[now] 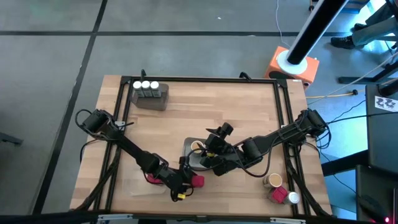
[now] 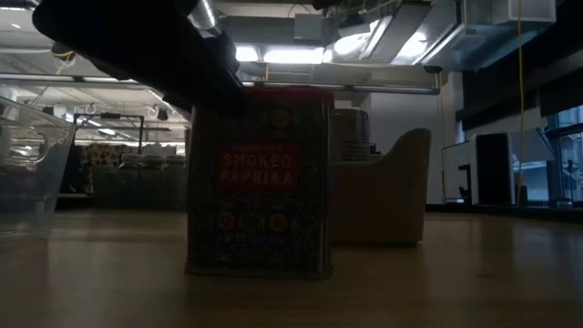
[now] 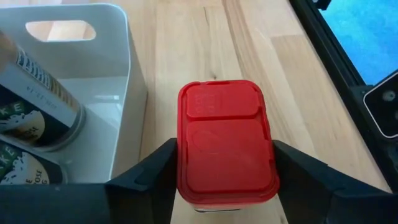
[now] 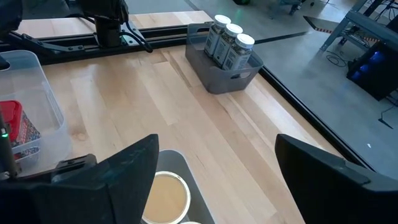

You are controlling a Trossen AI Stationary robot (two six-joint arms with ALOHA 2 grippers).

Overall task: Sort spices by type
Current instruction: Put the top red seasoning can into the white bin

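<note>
A red-lidded paprika tin (image 3: 227, 140) stands upright on its base on the table near the front edge, and my left gripper (image 3: 227, 168) is shut on it. In the high view the tin (image 1: 198, 180) shows just right of my left gripper (image 1: 188, 183). My right gripper (image 1: 208, 155) hangs open above a grey tray (image 1: 188, 147) that holds a tan-lidded jar (image 4: 165, 196). Three white-capped jars (image 1: 146, 85) stand in a grey tray (image 1: 152, 101) at the far left. Another red tin (image 1: 151, 179) sits in a clear tray (image 4: 43, 106). My left gripper pinches the tin's two opposite sides just under the lid (image 3: 181, 155), one finger (image 3: 152, 177) on each side. The fingers come slanting down from the table's left. The tin stands upright with its base (image 2: 260, 269) on the table.
At the near right a tan-lidded jar (image 1: 272, 180), a red tin (image 1: 278, 195) and a white-capped jar (image 1: 293, 199) stand close together. The grey tray's wall (image 3: 134, 93) is right beside the held tin, with labelled jars (image 3: 37, 99) standing inside. Bare wood spreads across the table's middle and far right.
</note>
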